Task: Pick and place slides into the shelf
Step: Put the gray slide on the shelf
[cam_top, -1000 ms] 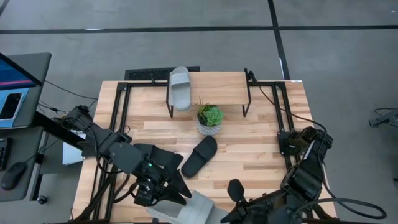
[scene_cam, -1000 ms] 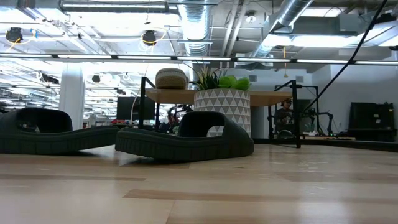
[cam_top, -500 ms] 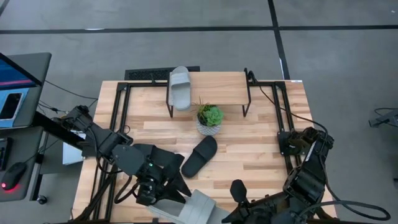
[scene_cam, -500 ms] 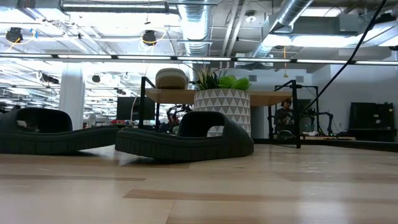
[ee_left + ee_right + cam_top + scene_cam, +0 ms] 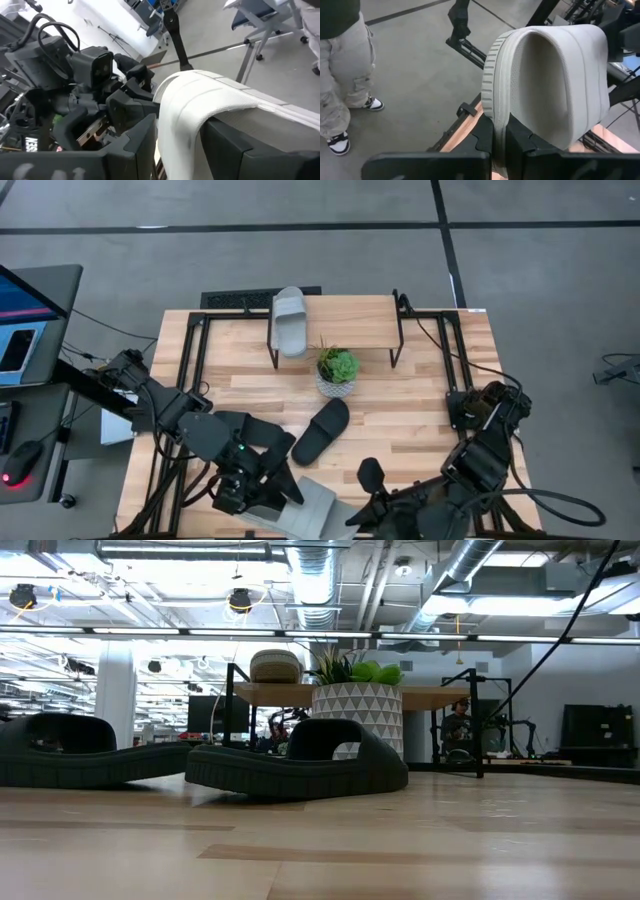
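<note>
Right wrist view: both end effectors apparently clamp ribbed grey slide.

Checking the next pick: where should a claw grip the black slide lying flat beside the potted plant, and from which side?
Probably the black slide across its sole edges at the end away from the potted plant, coming from above. It lies flat, sole down and diagonal, and the plant crowds its other end.

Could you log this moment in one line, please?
left gripper: grips grey slide | right gripper: same | shelf: second grey slide
</note>
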